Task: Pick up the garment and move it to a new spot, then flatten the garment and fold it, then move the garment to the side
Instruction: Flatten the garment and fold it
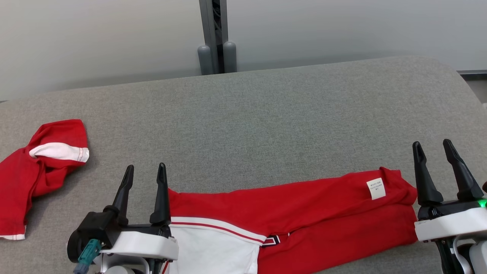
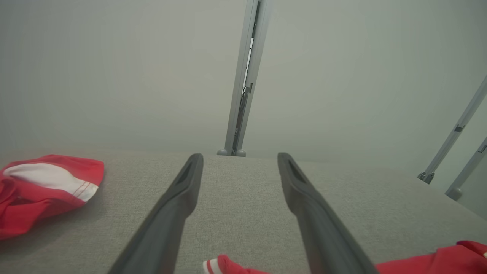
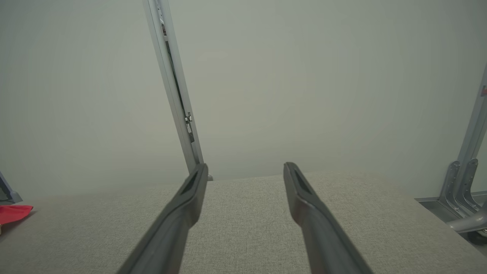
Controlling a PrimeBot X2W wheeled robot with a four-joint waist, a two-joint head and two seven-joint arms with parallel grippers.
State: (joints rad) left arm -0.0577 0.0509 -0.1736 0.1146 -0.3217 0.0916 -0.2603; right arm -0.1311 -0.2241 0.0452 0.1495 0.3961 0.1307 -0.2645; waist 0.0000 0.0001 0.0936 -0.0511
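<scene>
Your red garment (image 1: 304, 207) stretches side to side between your left gripper (image 1: 146, 166) and right gripper (image 1: 432, 142), both open and empty.

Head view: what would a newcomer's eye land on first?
A long red-and-white garment lies along the near edge of the grey table, between the open left gripper and open right gripper. A second red garment sits crumpled at the table's left end.
</scene>
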